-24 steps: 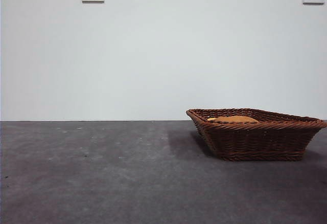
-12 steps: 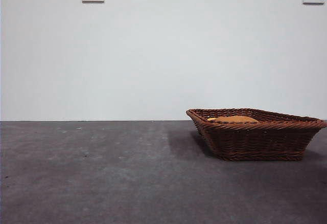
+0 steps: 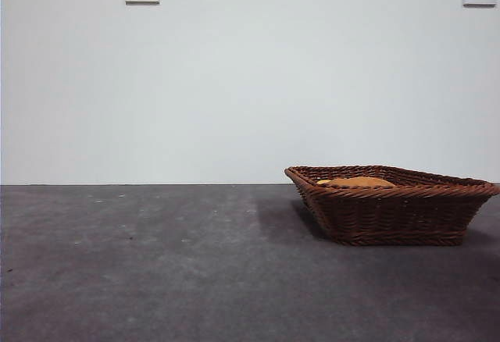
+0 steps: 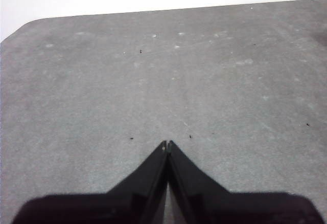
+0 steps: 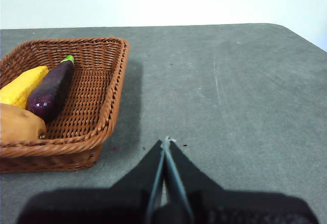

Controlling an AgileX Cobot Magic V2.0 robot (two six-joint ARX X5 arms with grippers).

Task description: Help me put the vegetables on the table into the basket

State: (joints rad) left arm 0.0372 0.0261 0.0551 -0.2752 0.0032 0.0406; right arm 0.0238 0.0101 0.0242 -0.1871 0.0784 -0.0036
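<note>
Wide bare worktop point(image 3: 156, 264) ahead and to the left of the basket point(image 3: 391, 209), open for passage. Sole obstacle: basket near the right side, flared wicker walls rising from the surface. Inside, potato point(image 5: 18, 124), eggplant point(image 5: 51, 88) and corn cob point(image 5: 20, 86) packed along one side; remaining basket floor free. Bare worktop on the basket's open side, clear up to the right gripper point(image 5: 165, 142). Nothing but flat surface around the left gripper point(image 4: 167, 143).

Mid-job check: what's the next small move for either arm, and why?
Probably none beyond holding both arms parked. The potato, eggplant and corn cob all lie inside the basket, and both the left claw and right claw are shut and holding nothing.
</note>
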